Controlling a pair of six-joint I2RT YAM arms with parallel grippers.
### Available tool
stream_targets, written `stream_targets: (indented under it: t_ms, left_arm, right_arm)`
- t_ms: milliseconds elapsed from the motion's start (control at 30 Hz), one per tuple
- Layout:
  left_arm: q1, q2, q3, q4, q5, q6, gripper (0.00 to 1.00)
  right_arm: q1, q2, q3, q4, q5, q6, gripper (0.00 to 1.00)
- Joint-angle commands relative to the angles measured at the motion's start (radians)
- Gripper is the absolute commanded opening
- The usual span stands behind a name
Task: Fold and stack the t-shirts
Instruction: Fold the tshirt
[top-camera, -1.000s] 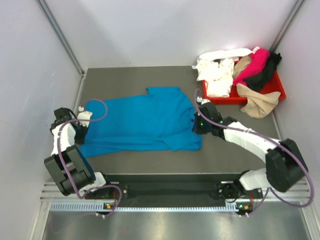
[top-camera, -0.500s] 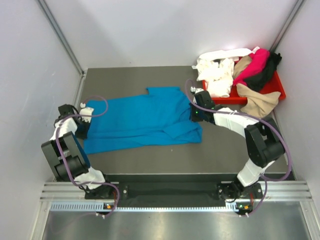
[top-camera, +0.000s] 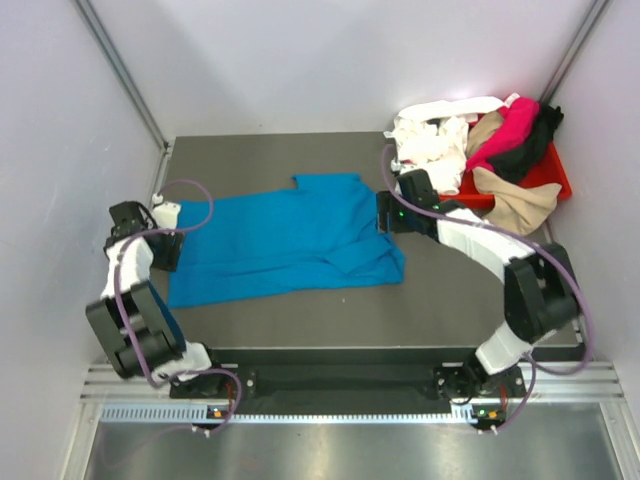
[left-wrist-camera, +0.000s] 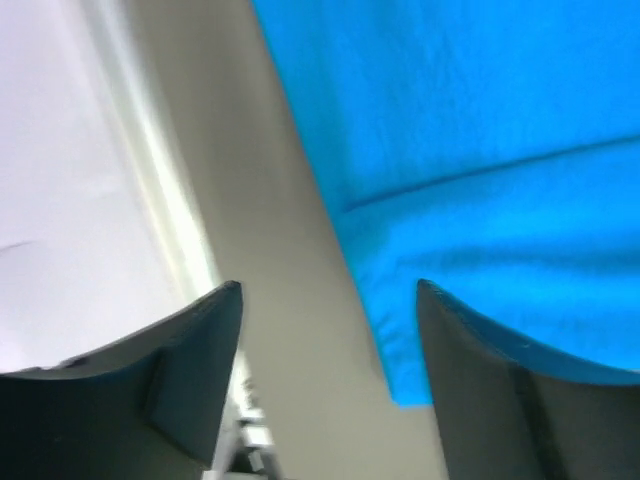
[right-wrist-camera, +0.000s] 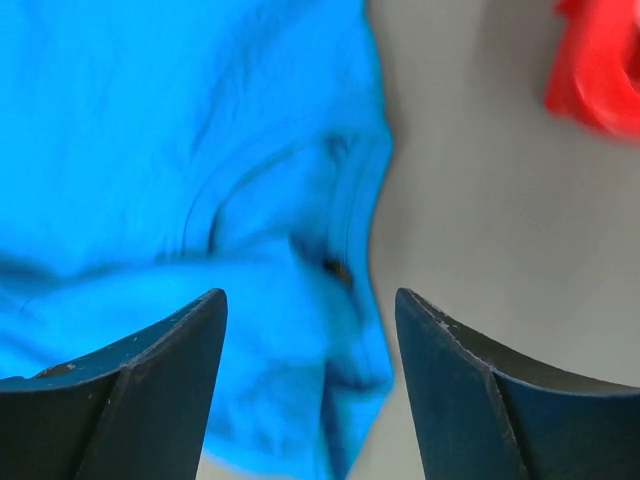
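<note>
The bright blue t-shirt (top-camera: 290, 235) lies spread across the grey table, its front edge doubled back. My left gripper (top-camera: 168, 248) is open at the shirt's left end; in the left wrist view the gripper (left-wrist-camera: 328, 286) has bare table between its fingers and the blue hem (left-wrist-camera: 480, 150) beside the right finger. My right gripper (top-camera: 384, 218) is open at the shirt's right end; in the right wrist view the gripper (right-wrist-camera: 310, 292) hovers over the rumpled blue collar (right-wrist-camera: 150, 130), holding nothing. White (top-camera: 435, 140), magenta (top-camera: 510, 125), black (top-camera: 530, 145) and tan (top-camera: 515, 200) t-shirts are piled at the back right.
The pile sits in and over a red tray (top-camera: 555, 175) at the back right corner, whose edge (right-wrist-camera: 600, 70) also shows in the right wrist view. White walls close in the table on the left, back and right.
Both grippers were shut on the blue shirt's ends and carried its front edge toward the back. Both now stand open, and the shirt lies released.
</note>
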Motion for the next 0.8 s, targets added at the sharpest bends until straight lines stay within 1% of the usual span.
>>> stream_targets:
  t_ms: [0, 33, 67, 100, 133, 200, 233, 300, 367, 433, 500, 533, 567, 633, 667, 700, 733, 767]
  left_arm:
    - [-0.002, -0.201, -0.081, -0.075, 0.052, 0.129, 0.65]
    - [-0.003, -0.238, -0.124, -0.093, 0.080, 0.183, 0.60]
    - [-0.002, -0.263, -0.155, -0.119, 0.085, 0.279, 0.57]
    - [-0.002, -0.256, -0.198, -0.144, 0.080, 0.312, 0.54]
    - [-0.002, -0.254, -0.221, -0.146, 0.064, 0.334, 0.54]
    - [-0.002, -0.266, -0.288, -0.118, 0.039, 0.392, 0.58]
    - [-0.002, -0.278, -0.307, -0.100, 0.042, 0.412, 0.64]
    - [-0.003, -0.291, -0.339, -0.078, 0.043, 0.452, 0.69]
    - [-0.002, -0.283, -0.356, -0.011, 0.031, 0.458, 0.72]
    - [-0.003, -0.280, -0.381, 0.024, 0.040, 0.466, 0.72]
    - [-0.003, -0.278, -0.414, 0.092, 0.037, 0.464, 0.70]
    - [-0.003, -0.278, -0.428, 0.127, 0.033, 0.450, 0.69]
    - [-0.003, -0.275, -0.441, 0.183, 0.030, 0.449, 0.67]
    - [-0.005, -0.272, -0.474, 0.230, 0.030, 0.444, 0.60]
    - [-0.005, -0.272, -0.488, 0.283, 0.031, 0.446, 0.57]
    - [-0.003, -0.272, -0.511, 0.305, 0.028, 0.443, 0.47]
    - [-0.006, -0.274, -0.519, 0.322, 0.031, 0.440, 0.42]
    - [-0.006, -0.275, -0.522, 0.322, 0.036, 0.440, 0.37]
  right_arm:
    - [-0.007, -0.183, -0.103, -0.089, -0.021, 0.069, 0.68]
    - [-0.005, -0.211, -0.141, -0.089, -0.036, 0.082, 0.66]
    - [-0.007, -0.232, -0.177, -0.072, -0.095, 0.093, 0.64]
    - [-0.007, -0.268, -0.241, -0.063, -0.119, 0.105, 0.64]
    - [-0.005, -0.277, -0.264, -0.056, -0.142, 0.122, 0.64]
    - [-0.005, -0.292, -0.316, -0.042, -0.162, 0.135, 0.64]
    - [-0.005, -0.297, -0.333, -0.031, -0.163, 0.138, 0.64]
    - [-0.005, -0.286, -0.376, 0.013, -0.191, 0.148, 0.61]
    - [-0.005, -0.268, -0.395, 0.044, -0.209, 0.156, 0.57]
    - [-0.005, -0.245, -0.427, 0.069, -0.212, 0.171, 0.55]
    - [-0.007, -0.225, -0.452, 0.087, -0.205, 0.178, 0.48]
    - [-0.008, -0.223, -0.456, 0.090, -0.193, 0.179, 0.42]
    - [-0.010, -0.223, -0.472, 0.095, -0.174, 0.181, 0.29]
    - [-0.023, -0.228, -0.482, 0.106, -0.179, 0.182, 0.21]
    - [-0.036, -0.228, -0.490, 0.107, -0.186, 0.181, 0.14]
    - [-0.042, -0.230, -0.495, 0.109, -0.189, 0.179, 0.10]
    - [-0.046, -0.231, -0.498, 0.110, -0.192, 0.179, 0.07]
    - [-0.056, -0.236, -0.504, 0.109, -0.194, 0.181, 0.01]
